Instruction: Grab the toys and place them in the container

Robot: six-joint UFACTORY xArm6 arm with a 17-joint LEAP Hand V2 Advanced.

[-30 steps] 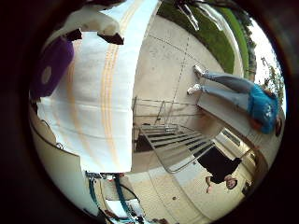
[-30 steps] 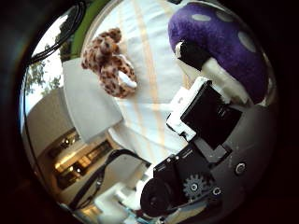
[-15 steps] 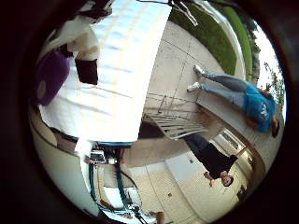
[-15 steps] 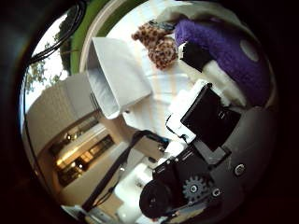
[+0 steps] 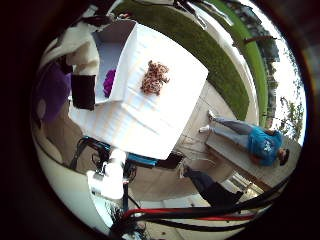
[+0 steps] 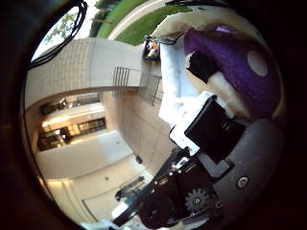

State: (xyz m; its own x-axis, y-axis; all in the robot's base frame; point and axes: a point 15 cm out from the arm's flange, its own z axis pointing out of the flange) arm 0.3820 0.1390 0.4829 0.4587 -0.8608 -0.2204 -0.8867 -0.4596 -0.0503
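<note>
My hand (image 6: pixel 216 129) is shut on a purple plush toy with white spots (image 6: pixel 235 57), which lies close against the palm with a black fingertip (image 6: pixel 201 65) pressed on it. The toy also shows in the little finger side view (image 5: pixel 48 92), beside a black finger part (image 5: pixel 85 90). In that view a brown spotted plush toy (image 5: pixel 153 77) lies on the white cloth-covered table (image 5: pixel 150 115), well below the hand. A white open container (image 5: pixel 118 42) stands on the table next to it. A small purple thing (image 5: pixel 109 80) lies by the container's wall.
The table stands on a paved yard (image 5: pixel 195 120) with grass (image 5: pixel 215 45) beyond it. A metal rack or railing (image 6: pixel 129 81) stands by a building wall. The robot's base and stand (image 5: pixel 105 180) sit beside the table's edge.
The whole picture has shifted: the hand has risen and turned with the purple toy still in it. The table, brown toy and container now show farther off.
</note>
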